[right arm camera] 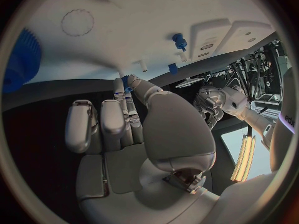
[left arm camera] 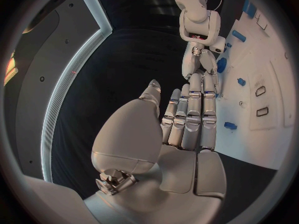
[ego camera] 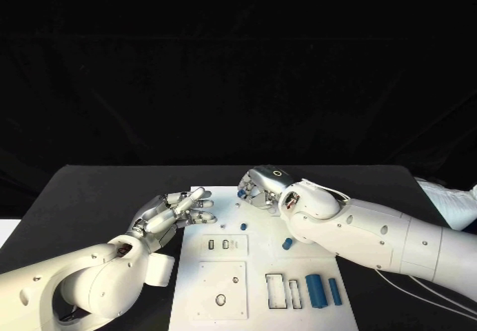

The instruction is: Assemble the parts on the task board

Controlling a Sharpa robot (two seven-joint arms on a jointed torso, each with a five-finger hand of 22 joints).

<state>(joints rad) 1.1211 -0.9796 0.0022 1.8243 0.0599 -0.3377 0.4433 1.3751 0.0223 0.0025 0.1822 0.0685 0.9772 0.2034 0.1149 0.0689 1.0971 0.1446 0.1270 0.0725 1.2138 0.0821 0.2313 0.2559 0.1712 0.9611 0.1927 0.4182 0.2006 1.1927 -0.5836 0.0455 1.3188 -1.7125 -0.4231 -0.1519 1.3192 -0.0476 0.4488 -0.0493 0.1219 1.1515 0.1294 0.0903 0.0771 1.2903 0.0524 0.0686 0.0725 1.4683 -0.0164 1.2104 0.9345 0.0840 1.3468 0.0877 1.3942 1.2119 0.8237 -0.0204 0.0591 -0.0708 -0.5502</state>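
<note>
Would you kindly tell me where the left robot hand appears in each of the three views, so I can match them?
Head view: left robot hand, open, beside the task board's far left corner.
Left wrist view: its own palm and fingers mid-circle, stretched alongside the board.
Right wrist view: past the board's edge, beyond the right robot hand, which pinches a blue part.
Shared landmark: the white task board.
</note>
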